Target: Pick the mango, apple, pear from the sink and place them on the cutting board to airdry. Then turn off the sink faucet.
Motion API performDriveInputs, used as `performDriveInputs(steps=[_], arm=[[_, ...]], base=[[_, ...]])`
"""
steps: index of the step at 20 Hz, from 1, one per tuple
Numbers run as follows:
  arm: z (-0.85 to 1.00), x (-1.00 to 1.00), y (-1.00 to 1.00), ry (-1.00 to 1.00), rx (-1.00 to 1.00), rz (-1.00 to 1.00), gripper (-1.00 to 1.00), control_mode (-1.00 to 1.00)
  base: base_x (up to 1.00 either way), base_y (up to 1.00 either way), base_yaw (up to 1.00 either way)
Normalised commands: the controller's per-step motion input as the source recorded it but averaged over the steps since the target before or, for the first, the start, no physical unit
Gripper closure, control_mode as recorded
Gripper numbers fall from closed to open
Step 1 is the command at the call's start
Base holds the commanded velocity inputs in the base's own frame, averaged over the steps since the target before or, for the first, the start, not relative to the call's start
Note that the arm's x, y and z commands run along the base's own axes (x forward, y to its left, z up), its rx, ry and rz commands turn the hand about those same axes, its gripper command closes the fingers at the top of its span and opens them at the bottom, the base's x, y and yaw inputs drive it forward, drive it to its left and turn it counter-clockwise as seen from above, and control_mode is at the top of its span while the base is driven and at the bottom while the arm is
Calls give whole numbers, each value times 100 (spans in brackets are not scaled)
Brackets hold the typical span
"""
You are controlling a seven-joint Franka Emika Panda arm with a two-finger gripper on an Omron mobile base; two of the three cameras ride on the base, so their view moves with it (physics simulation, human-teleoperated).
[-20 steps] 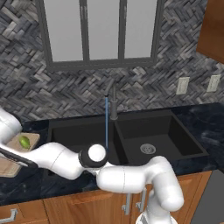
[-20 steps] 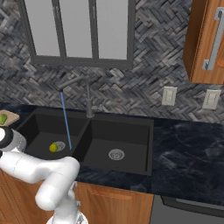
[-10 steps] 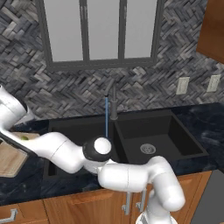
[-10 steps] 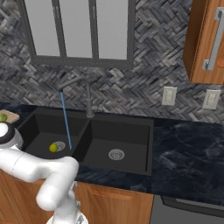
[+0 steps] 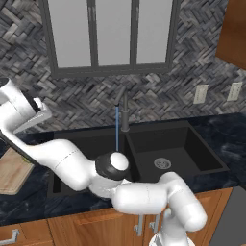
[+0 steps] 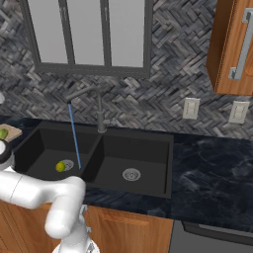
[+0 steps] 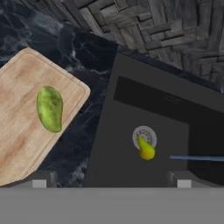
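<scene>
The green mango (image 7: pixel 49 108) lies on the tan cutting board (image 7: pixel 22 144), left of the black sink (image 7: pixel 127 109). A yellow-green pear (image 7: pixel 146 149) rests on the drain of the left basin, next to the thin stream of water (image 7: pixel 197 158). My gripper (image 7: pixel 109 181) hangs open and empty high above the counter, between board and basin. In the right base view the mango (image 6: pixel 3 133) sits on the board (image 6: pixel 12 131) and the pear (image 6: pixel 60 167) in the left basin. The sink faucet (image 6: pixel 100 111) is running. The apple is out of view.
The arm arches from the lower right up to the left over the cutting board (image 5: pixel 12 170) and the left basin. The faucet (image 5: pixel 125 113) stands behind the divider of the sink (image 5: pixel 192 149). Dark counter (image 6: pixel 207 173) stretches right; a stone wall and window stand behind.
The hand has risen up and away from the cutting board, leaving the mango lying on it. The gripper stays open. The pear has not moved.
</scene>
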Motion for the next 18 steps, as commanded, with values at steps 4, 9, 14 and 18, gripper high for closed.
performDriveInputs(steps=[4,9,14,18], arm=[[10,-40,-100,-13,0,4,-100,-100],[5,-49,-100,-9,6,3,-100,-100],[8,-53,-92,-1,16,0,-100,-100],[35,-47,-61,0,20,0,-100,-100]], base=[[0,0,0],[0,0,0],[0,0,0],[0,0,0]])
